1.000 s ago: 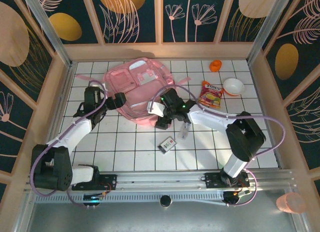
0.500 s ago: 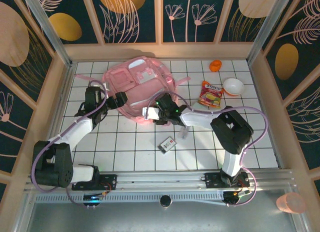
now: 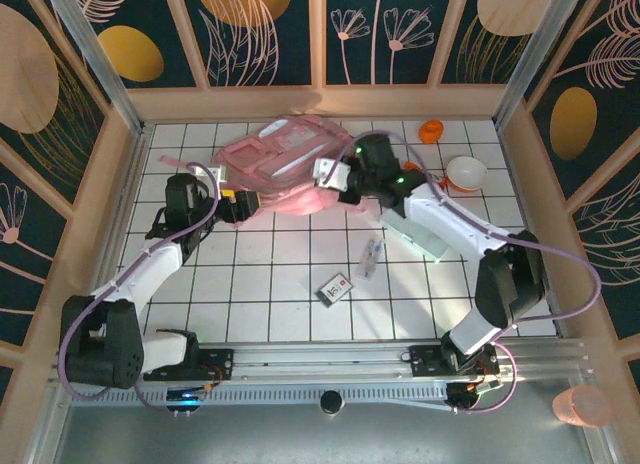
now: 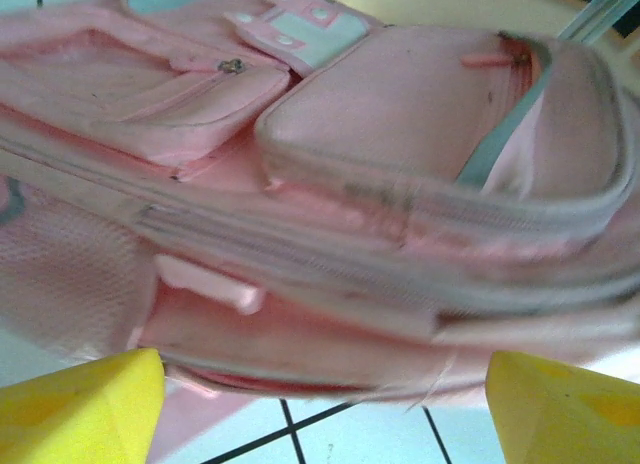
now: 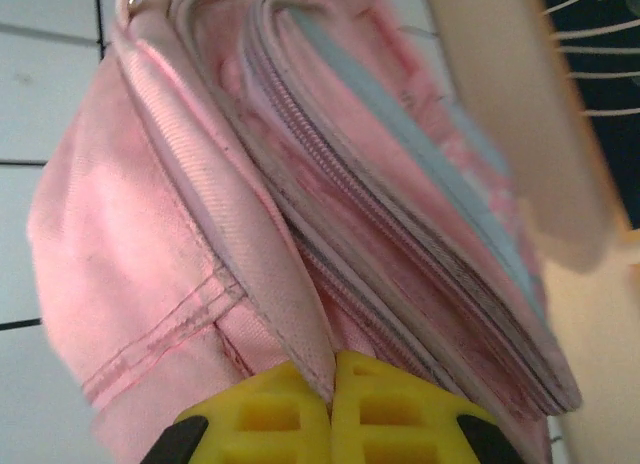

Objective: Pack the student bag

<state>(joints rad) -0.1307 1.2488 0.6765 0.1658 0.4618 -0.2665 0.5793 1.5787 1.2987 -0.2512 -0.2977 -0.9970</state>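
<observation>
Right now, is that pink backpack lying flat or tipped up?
Tipped up: the right claw pinches a fold of the pink backpack, holding that edge off the table.

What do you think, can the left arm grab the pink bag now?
Probably yes. The left gripper is open right at the student bag, with nothing between them. The right gripper is shut on the bag's fabric.

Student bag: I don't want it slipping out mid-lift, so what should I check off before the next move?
1. Grip: right gripper shut on a fold of the student bag: ok.
2. Support: left gripper open, facing the bag's edge, holding nothing: ok.
3. Bag open for packing: cannot tell.
4. Clearance: small box lies on the table apart from both arms: ok.
</observation>
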